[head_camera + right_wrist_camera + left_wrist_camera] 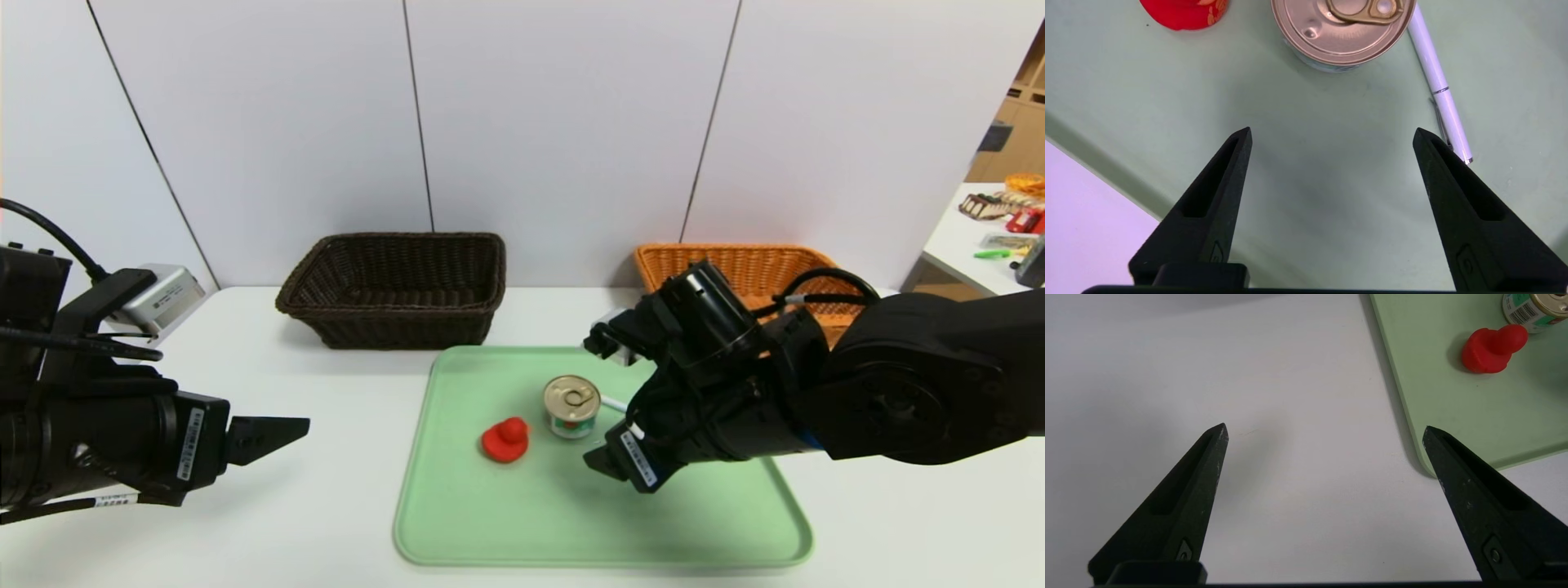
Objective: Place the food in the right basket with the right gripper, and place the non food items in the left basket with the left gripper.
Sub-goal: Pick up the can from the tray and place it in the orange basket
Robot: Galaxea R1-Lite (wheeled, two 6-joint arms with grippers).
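Reaching for the food: right gripper, fingers wide, hovers short of the tin can; next, advance and close. Left gripper idles, fingers wide.

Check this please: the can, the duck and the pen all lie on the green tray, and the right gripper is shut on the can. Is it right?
Not quite. The right gripper is open and short of the can, holding nothing, as the right wrist view shows. The can, duck and pen do lie on the tray.

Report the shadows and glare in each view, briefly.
Head view: even light, faint shadows beside the can and duck on the tray. Left wrist view: soft grey shadow on the table between the left gripper fingers. Right wrist view: small glints on the can lid, dim shade ahead of the right gripper.
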